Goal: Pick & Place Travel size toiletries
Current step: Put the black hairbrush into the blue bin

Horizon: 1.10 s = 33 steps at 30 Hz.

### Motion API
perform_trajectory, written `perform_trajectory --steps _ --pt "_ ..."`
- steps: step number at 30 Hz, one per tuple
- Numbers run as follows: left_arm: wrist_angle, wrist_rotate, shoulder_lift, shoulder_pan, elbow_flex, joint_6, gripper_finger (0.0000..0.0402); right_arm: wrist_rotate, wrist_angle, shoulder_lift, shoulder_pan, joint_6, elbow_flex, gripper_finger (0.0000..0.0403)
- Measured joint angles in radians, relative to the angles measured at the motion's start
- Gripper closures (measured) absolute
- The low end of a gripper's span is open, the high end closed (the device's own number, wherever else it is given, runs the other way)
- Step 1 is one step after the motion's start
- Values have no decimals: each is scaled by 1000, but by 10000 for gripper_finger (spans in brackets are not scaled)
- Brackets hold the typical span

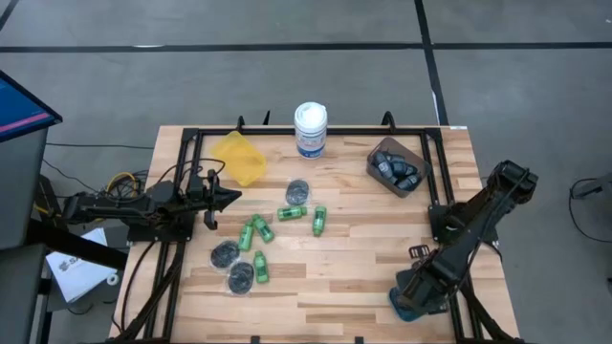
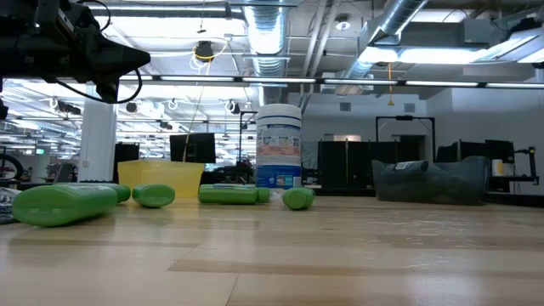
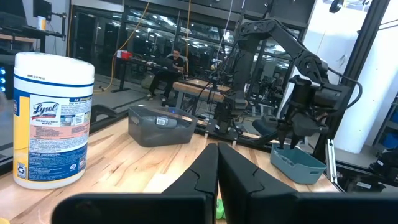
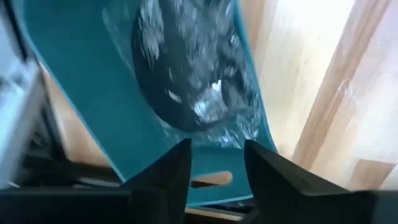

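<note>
Several bright green mini bottles [image 1: 260, 229] lie on their sides mid-table, also in the low view [image 2: 64, 204]. Three flat dark discs in shiny wrap [image 1: 225, 254] rest flat on the wood among them. Dark blue-grey mini bottles [image 1: 394, 168] fill the brown bin. My left gripper [image 1: 228, 198] is shut and raised above the table's left side, just left of the green bottles; its fingertips [image 3: 217, 167] are closed together. My right gripper [image 4: 214, 163] is open over the teal bin [image 4: 74, 93] near the table's near right corner. Another wrapped dark disc [image 4: 186, 68] lies inside that bin, beyond the fingertips.
A white cylindrical wipes tub [image 1: 310, 129] stands at the far edge. A yellow bin [image 1: 239, 157] sits far left of it and the brown bin [image 1: 375, 164] far right. The teal bin [image 1: 411, 301] sits under the right arm. Black frame rails [image 1: 182, 191] border the table.
</note>
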Motion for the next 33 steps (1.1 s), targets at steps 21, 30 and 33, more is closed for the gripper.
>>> perform_trajectory --steps 21,30,33 --pt "1 0 0 0 0 0 400 -65 111 128 -93 687 92 387" --pt "6 0 0 0 0 0 400 -63 115 269 -91 694 93 396" --pt "7 0 0 0 0 0 400 -63 120 296 -91 694 92 401"
